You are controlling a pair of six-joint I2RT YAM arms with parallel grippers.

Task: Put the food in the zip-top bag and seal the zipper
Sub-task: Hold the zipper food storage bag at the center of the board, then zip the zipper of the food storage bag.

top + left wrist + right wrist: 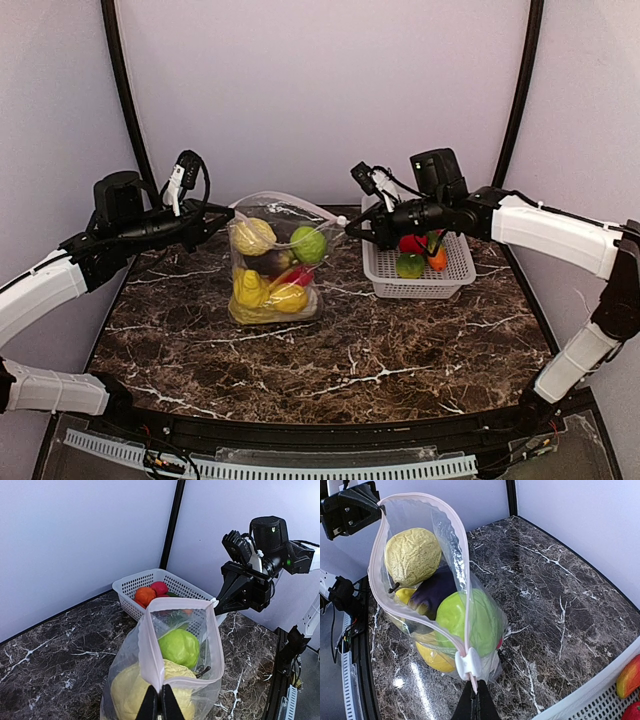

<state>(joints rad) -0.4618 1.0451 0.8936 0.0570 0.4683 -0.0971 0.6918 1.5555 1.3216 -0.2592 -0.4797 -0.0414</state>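
Progress | your left hand [160,696] is clenched on the zip-top bag [275,270] mouth, right hand [475,700] pinching the zipper [461,535] end, centre of the surface [350,360] | most food [308,244] bagged; some left in the basket [452,290], mouth unsealed

Dark veined marble tabletop [400,350], plain pale lilac walls [320,90] behind

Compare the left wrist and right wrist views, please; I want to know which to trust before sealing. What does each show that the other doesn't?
Left wrist only: the right gripper from outside, pinching the far end of the zip-top bag. Right wrist only: the dark purple food and the left gripper at the opposite end. Both: the bag's open mouth, green food, yellow food and the white basket.
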